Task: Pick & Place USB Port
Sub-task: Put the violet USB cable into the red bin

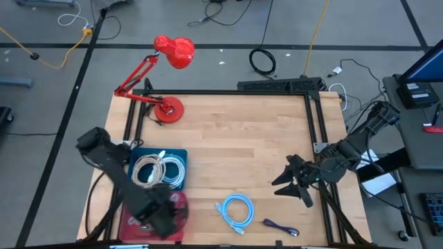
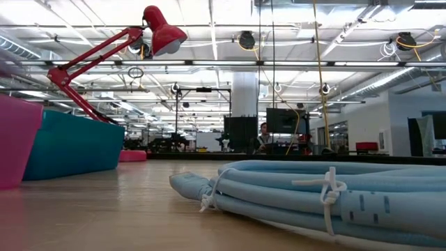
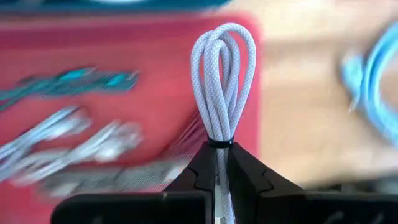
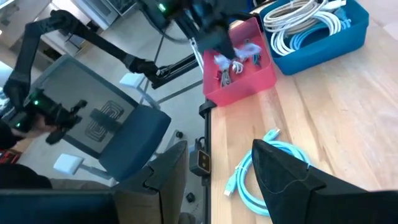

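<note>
above the red bin (image 1: 176,223), the left gripper (image 3: 221,163) pinches a looped white usb cable (image 3: 222,74), not yet released. on the table remain a blue cable (image 1: 236,210) and a dark cable (image 1: 280,227); the right gripper (image 1: 291,181) waits, jaws apart and empty.

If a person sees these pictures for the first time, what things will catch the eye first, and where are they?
First, the red desk lamp at the table's far left corner. Next, the left gripper over the red bin at the near left, shut on a looped white braided cable. Then the light blue cable coil on the wood near the front edge, the open right gripper beside it.
</note>
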`<action>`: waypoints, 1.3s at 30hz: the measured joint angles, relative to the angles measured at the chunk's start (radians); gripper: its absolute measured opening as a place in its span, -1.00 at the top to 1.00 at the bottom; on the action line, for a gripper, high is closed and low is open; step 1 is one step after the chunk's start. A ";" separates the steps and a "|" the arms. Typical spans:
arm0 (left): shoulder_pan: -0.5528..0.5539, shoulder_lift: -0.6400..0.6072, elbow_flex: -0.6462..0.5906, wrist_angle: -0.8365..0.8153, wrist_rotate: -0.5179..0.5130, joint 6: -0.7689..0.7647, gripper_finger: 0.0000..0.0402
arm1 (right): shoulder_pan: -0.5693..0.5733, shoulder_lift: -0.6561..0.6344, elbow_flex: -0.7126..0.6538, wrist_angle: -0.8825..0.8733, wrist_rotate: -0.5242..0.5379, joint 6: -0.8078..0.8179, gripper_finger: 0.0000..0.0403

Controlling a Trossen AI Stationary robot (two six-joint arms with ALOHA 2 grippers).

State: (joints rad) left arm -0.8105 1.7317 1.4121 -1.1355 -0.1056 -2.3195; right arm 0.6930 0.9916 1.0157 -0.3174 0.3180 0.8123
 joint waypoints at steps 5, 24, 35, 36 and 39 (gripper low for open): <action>0.074 0.041 0.000 0.127 -0.040 0.128 0.91 | 0.000 0.000 0.000 0.003 0.000 0.007 0.15; -0.051 0.054 -0.020 0.083 0.051 0.091 0.91 | -0.016 0.000 0.000 0.002 -0.001 -0.013 0.15; 0.004 0.054 -0.020 0.089 -0.015 0.142 0.90 | -0.026 0.000 0.000 0.001 -0.001 -0.019 0.15; 0.010 0.054 -0.020 0.089 -0.011 0.152 0.86 | -0.026 0.000 0.000 0.001 -0.002 -0.016 0.15; 0.024 0.054 -0.020 0.089 0.016 0.184 0.78 | -0.026 0.000 0.000 0.002 -0.004 -0.014 0.15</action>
State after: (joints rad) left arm -0.7861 1.7855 1.3926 -1.0464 -0.0897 -2.1356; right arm 0.6666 0.9916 1.0157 -0.3153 0.3138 0.7986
